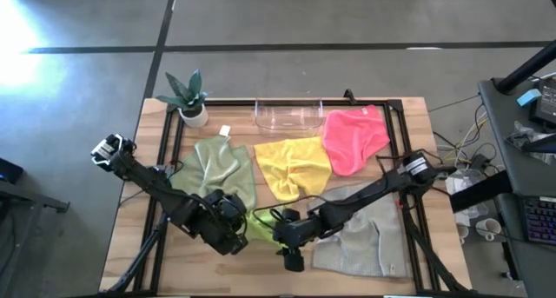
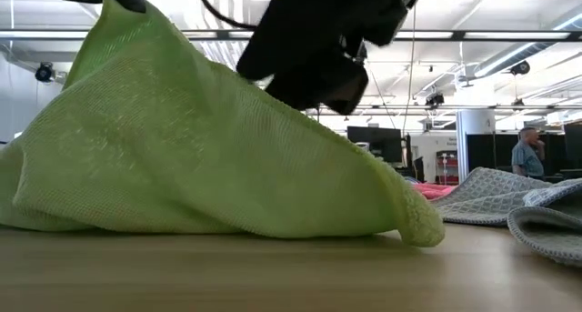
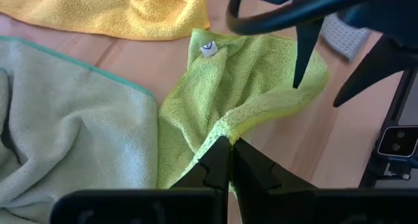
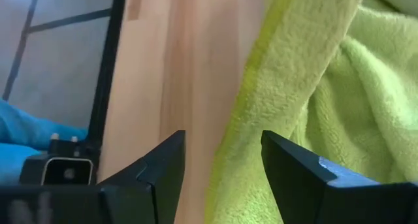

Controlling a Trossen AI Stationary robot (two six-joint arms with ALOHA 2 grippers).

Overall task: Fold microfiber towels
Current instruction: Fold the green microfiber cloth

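The lime green towel (image 1: 261, 226) sits near the table's front edge, between my two grippers. My left gripper (image 3: 229, 144) is shut on it and holds one part up, so in the low view the towel (image 2: 200, 157) slopes like a tent down to the table. My right gripper (image 4: 222, 145) is open, slanting down just beside the towel's edge (image 4: 251, 113), and I see no contact. The sage green towel (image 1: 213, 166), yellow towel (image 1: 294, 166), hot pink towel (image 1: 352, 137) and light grey towel (image 1: 365, 233) lie crumpled on the table. My left gripper pinches a raised, hemmed edge of the lime green towel (image 3: 225, 127) between its two fingers, coming slanting down from the table's left side. The towel hangs from the fingers at its peak (image 2: 114, 12) and spreads downward. Its lower part (image 2: 273, 221) rests on the table.
A clear plastic bin (image 1: 288, 115) stands at the far edge and a potted plant (image 1: 189, 98) at the far left corner. A black frame (image 1: 401, 142) runs round the table. Bare wood (image 1: 174, 263) shows at the near left. A person (image 2: 527, 153) stands far off in the room.
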